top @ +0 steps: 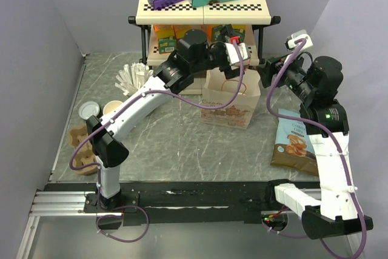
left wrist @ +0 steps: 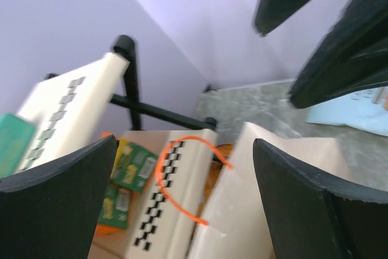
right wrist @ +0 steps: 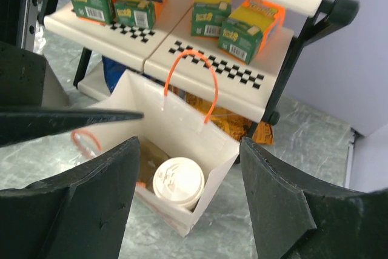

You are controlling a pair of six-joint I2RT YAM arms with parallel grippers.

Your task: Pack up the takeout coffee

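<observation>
**Both jaws open at the bag, lidded coffee inside**

The left gripper [left wrist: 185, 150] is seen with its jaws spread wide and nothing held between them; it is poised over the mouth of the white paper bag [right wrist: 176, 119]. The right gripper [right wrist: 189, 147] is likewise parted and empty. It is placed just beside the bag's right far corner, and the bag's inside is looked into from its wrist view.

The takeout coffee [right wrist: 177, 181], a white cup capped with a white lid, is found standing upright on the floor of the bag, against its near wall. A brown item is lodged beside it, but what it is cannot be told.

Behind the bag a checker-edged shelf rack [top: 182, 7] is set, with green and yellow boxes [right wrist: 242, 34] on its lower shelf. A light-blue snack bag [top: 294, 141] is laid flat on the worktop [top: 182, 144] to the right.

At the far left an open paper cup [top: 111, 109] with a tan inside is stood just beside a loose round lid [top: 89, 110]. A cardboard cup carrier [top: 77, 137] sits nearer the front edge, and a cup of white sticks [top: 134, 77] farther back.
</observation>
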